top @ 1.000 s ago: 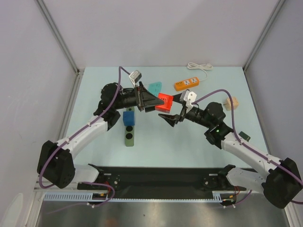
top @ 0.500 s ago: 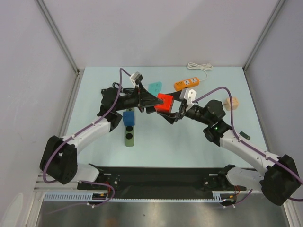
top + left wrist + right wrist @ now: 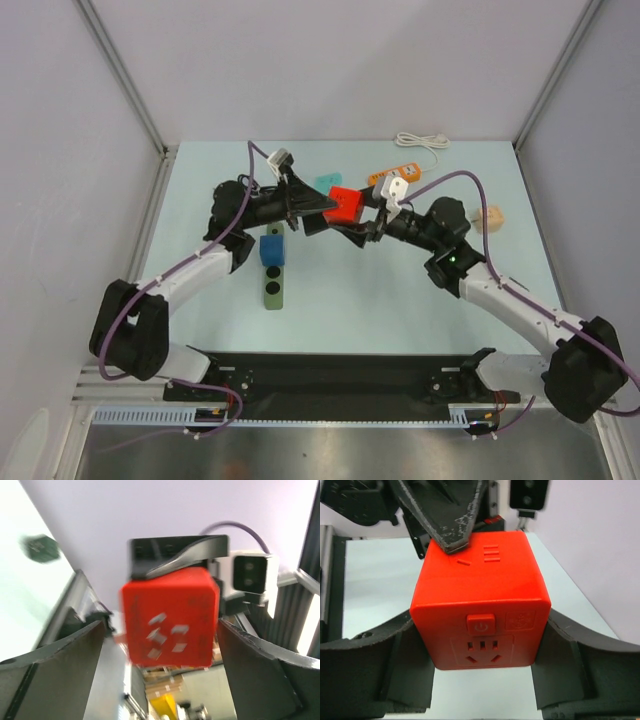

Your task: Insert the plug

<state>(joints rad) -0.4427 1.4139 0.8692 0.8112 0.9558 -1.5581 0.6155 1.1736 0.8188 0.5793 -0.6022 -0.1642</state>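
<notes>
From above, the left claw (image 3: 325,215) has just sprung wide while the right claw (image 3: 352,218) has narrowed onto the red socket cube (image 3: 345,205), held up over the tabletop (image 3: 330,290). I judge this a hand-over that frees the left arm to fetch the plug. The left wrist view shows gaps on either side of the cube, so that claw is open and holds nothing. The right wrist view shows both pads (image 3: 555,665) pressed against the cube, its button and slots facing the camera. What may be the small black plug shows blurred at the upper left of the left wrist view.
</notes>
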